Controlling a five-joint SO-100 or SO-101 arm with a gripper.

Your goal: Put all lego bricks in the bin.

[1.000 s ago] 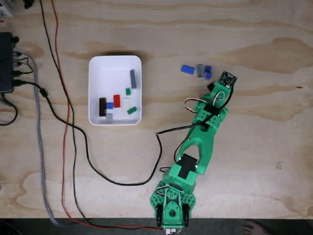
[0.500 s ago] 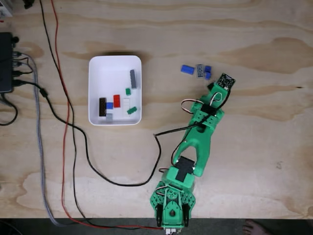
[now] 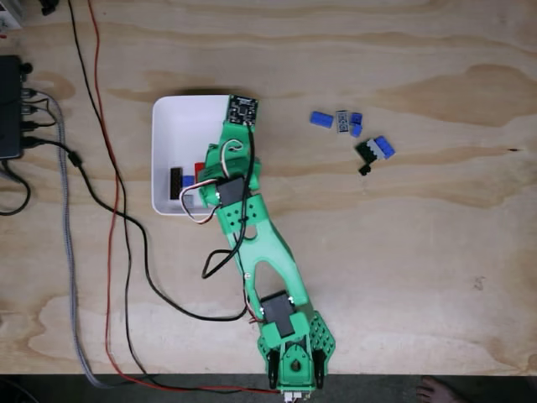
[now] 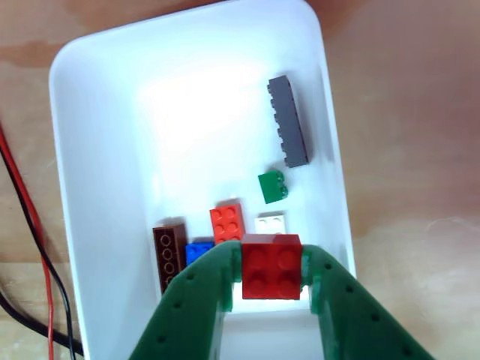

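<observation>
My gripper (image 4: 271, 264) is shut on a red square lego brick (image 4: 271, 267), held between the green fingers (image 4: 201, 294) above the near end of the white bin (image 4: 90, 150). Inside the bin lie a long grey brick (image 4: 288, 121), a green one (image 4: 272, 186), a red one (image 4: 227, 223), a white one (image 4: 270, 223), a blue one (image 4: 198, 251) and a brown one (image 4: 169, 255). In the fixed view the green arm (image 3: 252, 235) reaches over the bin (image 3: 180, 134). Loose bricks lie to the right: blue (image 3: 320, 118), grey (image 3: 342, 122), blue (image 3: 357, 124) and a black-and-blue cluster (image 3: 375, 149).
Red, black and grey cables (image 3: 109, 210) run down the left side of the plywood table (image 3: 436, 252), and one black cable loops toward the arm's base. A black box (image 3: 10, 105) sits at the far left edge. A person's foot (image 3: 436, 390) shows at the bottom right.
The arm has swung left, from beside the loose bricks on the right to over the bin. The black-and-blue cluster it covered now lies in the open.
</observation>
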